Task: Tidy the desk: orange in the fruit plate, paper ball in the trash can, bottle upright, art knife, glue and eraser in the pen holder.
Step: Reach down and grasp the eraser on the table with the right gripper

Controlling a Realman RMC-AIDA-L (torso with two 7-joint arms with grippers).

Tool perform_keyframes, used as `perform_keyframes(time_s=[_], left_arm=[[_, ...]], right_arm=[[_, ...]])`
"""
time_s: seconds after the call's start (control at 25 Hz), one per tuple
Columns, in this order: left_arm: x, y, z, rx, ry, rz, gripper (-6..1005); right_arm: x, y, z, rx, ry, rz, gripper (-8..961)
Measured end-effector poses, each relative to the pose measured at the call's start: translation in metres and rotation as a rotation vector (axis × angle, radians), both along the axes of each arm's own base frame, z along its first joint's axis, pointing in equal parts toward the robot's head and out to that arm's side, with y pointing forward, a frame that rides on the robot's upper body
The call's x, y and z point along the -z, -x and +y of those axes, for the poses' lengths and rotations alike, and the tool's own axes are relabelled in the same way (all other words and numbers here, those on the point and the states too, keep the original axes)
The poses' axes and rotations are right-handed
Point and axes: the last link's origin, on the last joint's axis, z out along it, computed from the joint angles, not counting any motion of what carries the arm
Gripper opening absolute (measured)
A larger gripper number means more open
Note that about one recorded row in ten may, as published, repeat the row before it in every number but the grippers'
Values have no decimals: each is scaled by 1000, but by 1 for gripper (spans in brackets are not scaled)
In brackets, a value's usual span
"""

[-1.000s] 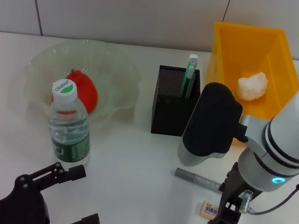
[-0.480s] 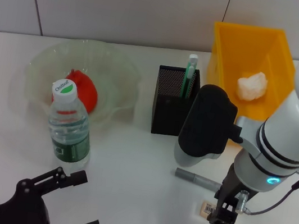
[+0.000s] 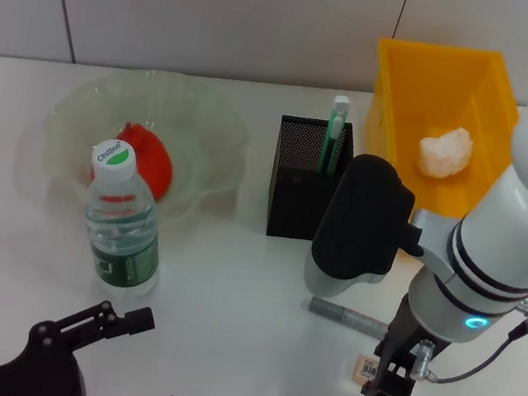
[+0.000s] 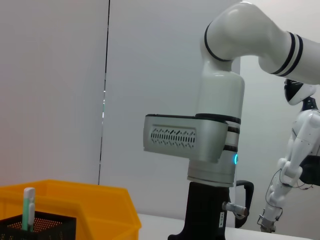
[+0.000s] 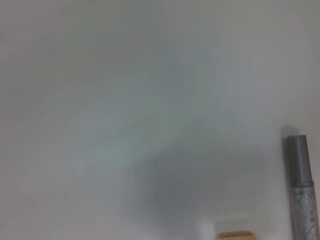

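Observation:
The orange (image 3: 145, 162) lies in the pale green fruit plate (image 3: 76, 100). In front of the plate the bottle (image 3: 121, 232) stands upright. The green art knife (image 3: 334, 135) sticks up out of the black mesh pen holder (image 3: 304, 184). The white paper ball (image 3: 446, 152) rests inside the yellow trash can (image 3: 441, 80). On the table lie the grey glue (image 3: 349, 318) and, just in front of it, the beige eraser (image 3: 366, 368). My right gripper (image 3: 386, 383) hangs low right at the eraser, covering part of it. My left gripper (image 3: 139, 364) is open at the near left edge.
The right wrist view shows bare white table with the glue (image 5: 302, 190) and a corner of the eraser (image 5: 234, 235) at its border. The right arm's large dark wrist housing (image 3: 360, 223) stands close in front of the pen holder.
My right gripper has partly closed at the eraser. The left gripper has stayed at the near edge.

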Motion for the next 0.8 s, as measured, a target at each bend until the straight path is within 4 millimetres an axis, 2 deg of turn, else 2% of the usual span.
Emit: perform_keyframes(time_s=[0.76, 0.8], left_arm=[[0, -1, 0, 3, -1, -1, 813], [0, -1, 1, 4, -1, -1, 813]], right_arm=[[4, -4, 4, 11, 1, -11, 440], [4, -4, 4, 11, 1, -11, 403]])
